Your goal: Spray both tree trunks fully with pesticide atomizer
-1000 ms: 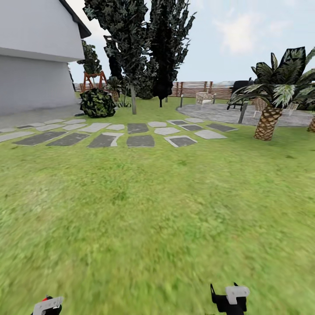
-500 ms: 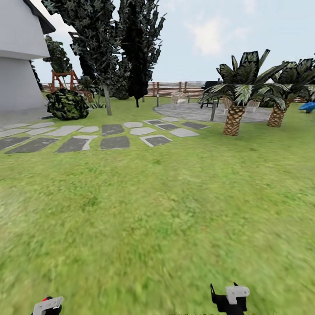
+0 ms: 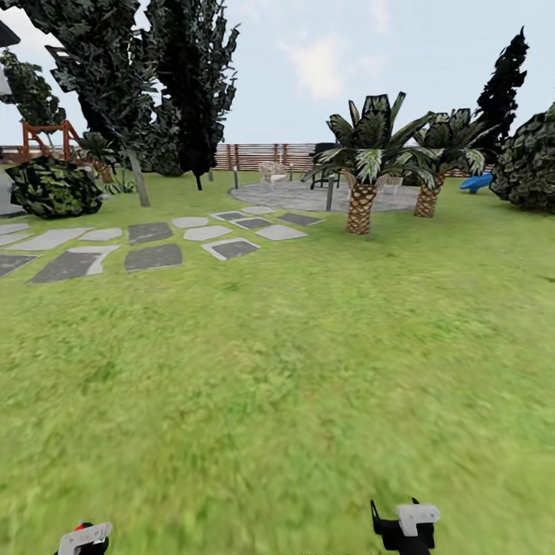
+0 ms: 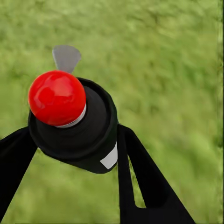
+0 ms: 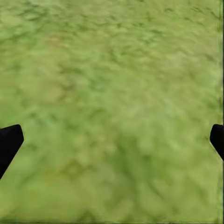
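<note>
The pesticide atomizer point(image 4: 70, 123), a black canister with a round red cap and a grey nozzle tab, sits between the two black fingers of my left gripper point(image 4: 74, 135), which is shut on it. In the head view its red cap point(image 3: 79, 528) peeks up at the bottom left edge by the left gripper point(image 3: 83, 537). My right gripper point(image 5: 113, 140) is open over bare grass, and it also appears low in the head view point(image 3: 405, 528). The garden lawn point(image 3: 308, 347) stretches ahead. The two trees and their trunks are in view.
Grey stepping stones point(image 3: 154, 254) cross the grass at the left. Two short palms point(image 3: 360, 208) stand by a paved circle ahead. Dark thin-trunked trees point(image 3: 139, 92) and a bush point(image 3: 50, 189) stand at the far left, another bush point(image 3: 532, 166) at the right. A brown slat fence point(image 3: 262, 156) closes the back.
The camera has swung right: the white house slid out at the left, and a second palm, a dark tree and a bush came in at the right. Both grippers hold as before.
</note>
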